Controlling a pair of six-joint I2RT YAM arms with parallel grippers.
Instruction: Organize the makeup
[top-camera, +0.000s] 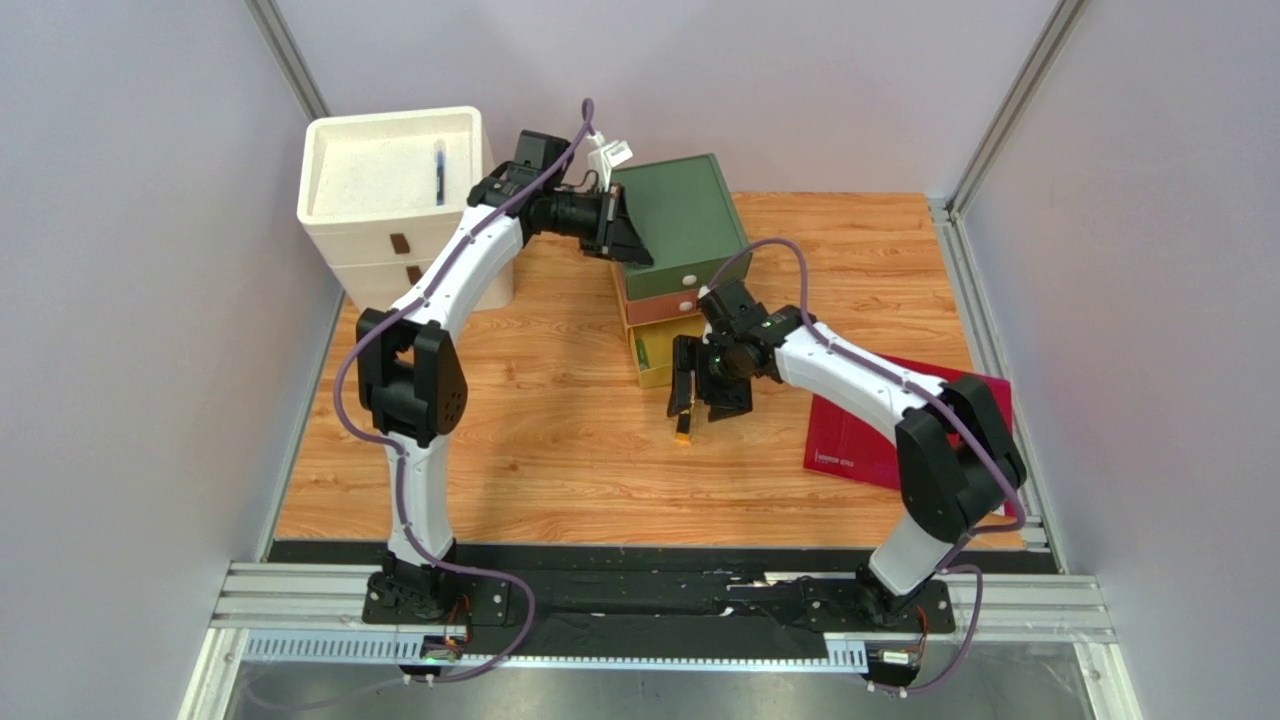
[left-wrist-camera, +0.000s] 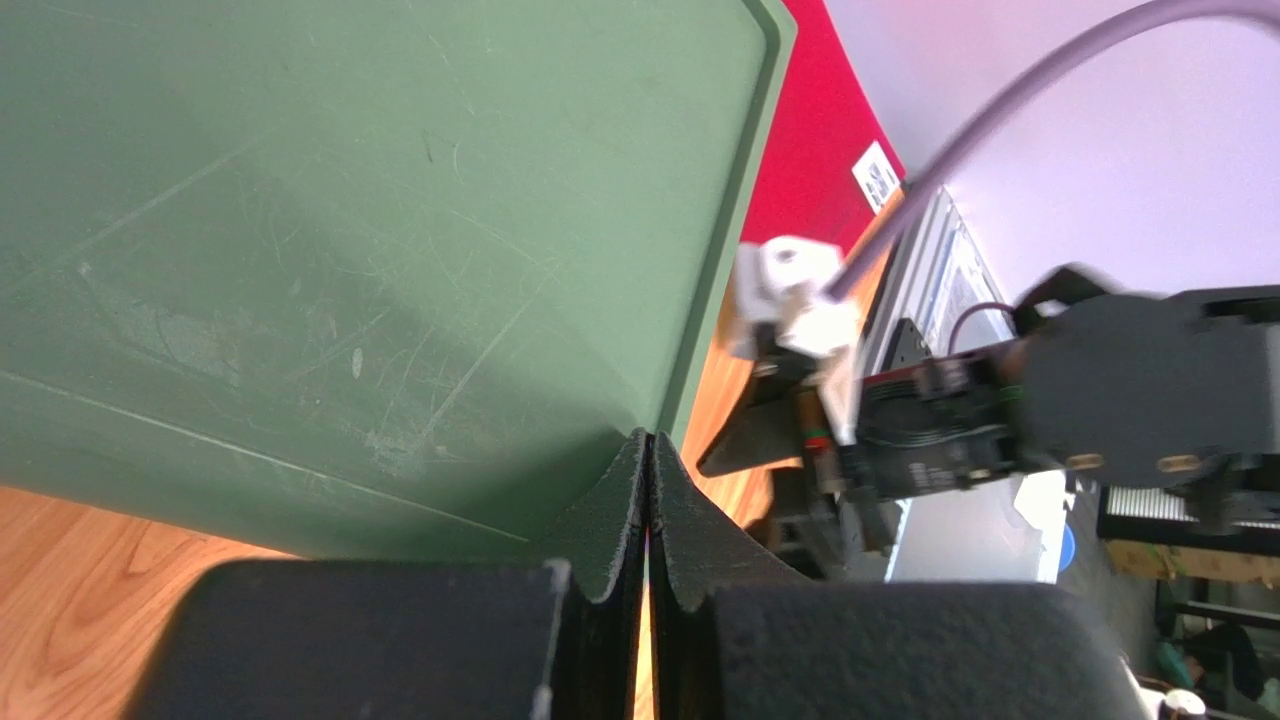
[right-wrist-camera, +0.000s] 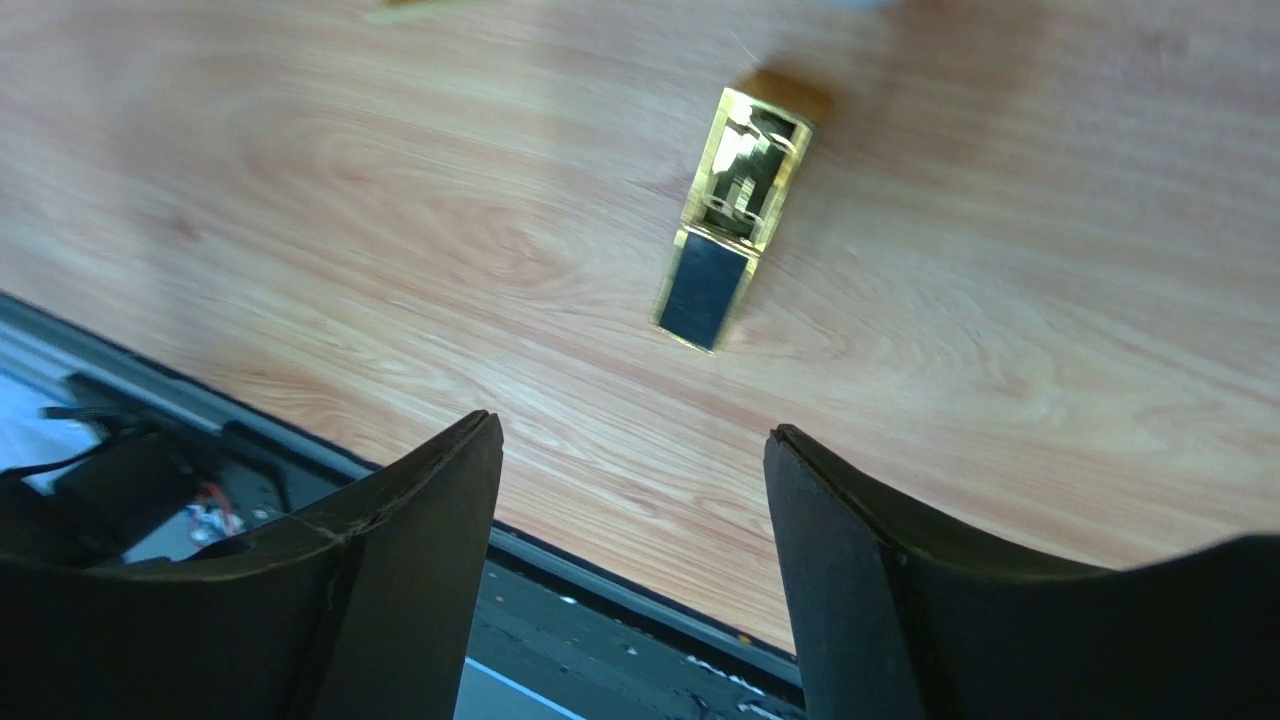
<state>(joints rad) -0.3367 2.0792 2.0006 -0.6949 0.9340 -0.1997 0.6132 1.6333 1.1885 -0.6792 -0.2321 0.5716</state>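
Gold and black, the case (right-wrist-camera: 732, 218) lies flat on the wooden worktop (top-camera: 556, 435), a touch to the 3 o'clock side of centre on my overhead feed. On the right wrist feed it sits alone on the bare planks, gold half farther from the camera, black half nearer, touching nothing.

My right claw (right-wrist-camera: 631, 438) hangs over it with both fingers spread wide and nothing between them. The case shows beyond the gap, toward 1 o'clock from it, clear of both fingers.

My left claw (left-wrist-camera: 649, 450) is up at 12 o'clock, pressed together so that I see only a thin seam between its fingers and nothing pinched there. Its tips sit at the near corner of the green box (top-camera: 684, 218), whose scratched top fills most of that wrist feed.

Under the box, a yellow drawer (top-camera: 655, 363) juts out toward the right claw; a green item lies inside. A white unit (top-camera: 383, 188) stands at 10 o'clock with a slim dark item in its top tray. A red folder (top-camera: 860, 443) lies flat at 4 o'clock, partly beneath the right arm.
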